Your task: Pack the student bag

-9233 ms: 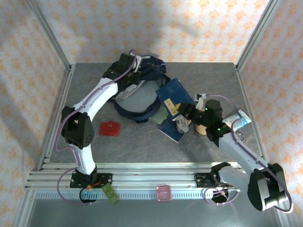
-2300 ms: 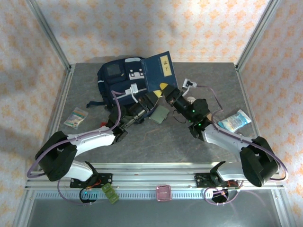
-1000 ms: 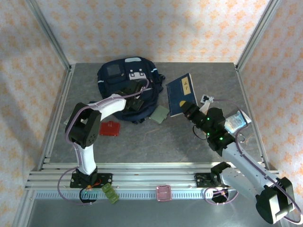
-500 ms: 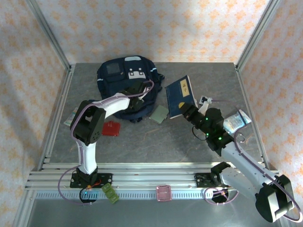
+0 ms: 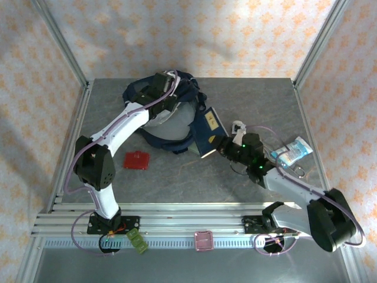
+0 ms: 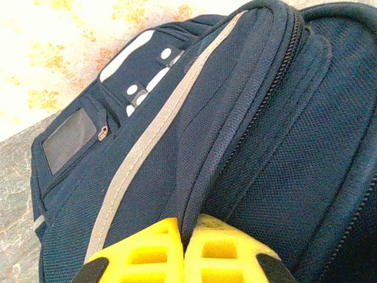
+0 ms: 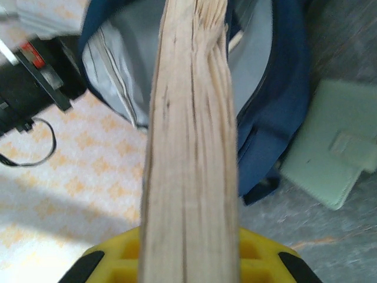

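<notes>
The student bag (image 5: 154,105) is navy with grey stripes and lies at the back centre, its mouth gaping to show pale grey lining (image 5: 171,122). My left gripper (image 5: 162,88) is shut on a fold of the bag's zipper rim (image 6: 203,194), holding it up; in the left wrist view the left gripper (image 6: 187,236) pinches the fabric between yellow fingers. My right gripper (image 5: 221,145) is shut on a blue book (image 5: 207,131), which tilts at the bag's mouth. In the right wrist view the book's page edge (image 7: 191,135) points into the open bag (image 7: 259,65).
A red flat item (image 5: 136,159) lies left of centre. A tissue pack (image 5: 292,150) lies at the right. A pale green wallet (image 7: 330,168) rests on the table beside the bag's mouth.
The left gripper has shut on the bag's rim and lifted it toward the back, so the bag now gapes open. The right gripper has carried the book left to the bag's mouth.
</notes>
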You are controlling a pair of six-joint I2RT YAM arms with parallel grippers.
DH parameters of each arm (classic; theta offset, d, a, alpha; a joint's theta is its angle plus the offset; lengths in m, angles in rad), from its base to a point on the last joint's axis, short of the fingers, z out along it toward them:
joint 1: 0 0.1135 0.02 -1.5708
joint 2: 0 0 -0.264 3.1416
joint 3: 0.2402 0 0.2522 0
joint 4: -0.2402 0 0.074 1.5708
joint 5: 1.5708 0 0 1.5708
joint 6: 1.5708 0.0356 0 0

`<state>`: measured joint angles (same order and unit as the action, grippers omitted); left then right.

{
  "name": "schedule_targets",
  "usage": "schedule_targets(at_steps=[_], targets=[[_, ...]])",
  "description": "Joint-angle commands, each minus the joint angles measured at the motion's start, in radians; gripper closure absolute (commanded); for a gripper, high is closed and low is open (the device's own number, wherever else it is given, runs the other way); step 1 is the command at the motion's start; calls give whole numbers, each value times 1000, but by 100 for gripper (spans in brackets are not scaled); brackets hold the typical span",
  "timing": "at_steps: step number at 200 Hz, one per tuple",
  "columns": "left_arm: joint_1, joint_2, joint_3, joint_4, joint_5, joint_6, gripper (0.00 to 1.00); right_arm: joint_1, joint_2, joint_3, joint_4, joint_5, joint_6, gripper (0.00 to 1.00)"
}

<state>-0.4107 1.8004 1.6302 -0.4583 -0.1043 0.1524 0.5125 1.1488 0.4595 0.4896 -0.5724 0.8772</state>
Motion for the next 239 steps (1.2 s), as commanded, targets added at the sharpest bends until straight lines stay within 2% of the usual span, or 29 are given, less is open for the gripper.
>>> schedule_targets(at_steps=[1,34,98,144,159,178,194,208,224,239], targets=[[3,-43,82,16,-16,-81,100,41,96,64,232,-78,56,100],[3,-62,98,30,-5,-137,100,53,314,180,425,-117,175,100],[3,-94,131,32,8,-159,100,66,768,536,589,-122,380,100],[3,-99,163,26,25,-173,100,78,1065,908,399,-71,412,100],[3,-98,164,28,40,-181,100,80,1155,1045,290,-72,416,96],[3,-99,152,33,42,-186,100,81,1228,1182,79,-80,383,80],[3,-101,133,37,46,-188,100,81,1210,1203,-116,-40,314,67],[3,-108,108,47,50,-187,100,79,1163,1167,-209,-3,262,59],[2,-119,77,63,59,-192,100,69,1103,1100,-256,15,241,55],[3,-130,54,75,67,-198,100,61,1052,1019,-226,26,245,55]])
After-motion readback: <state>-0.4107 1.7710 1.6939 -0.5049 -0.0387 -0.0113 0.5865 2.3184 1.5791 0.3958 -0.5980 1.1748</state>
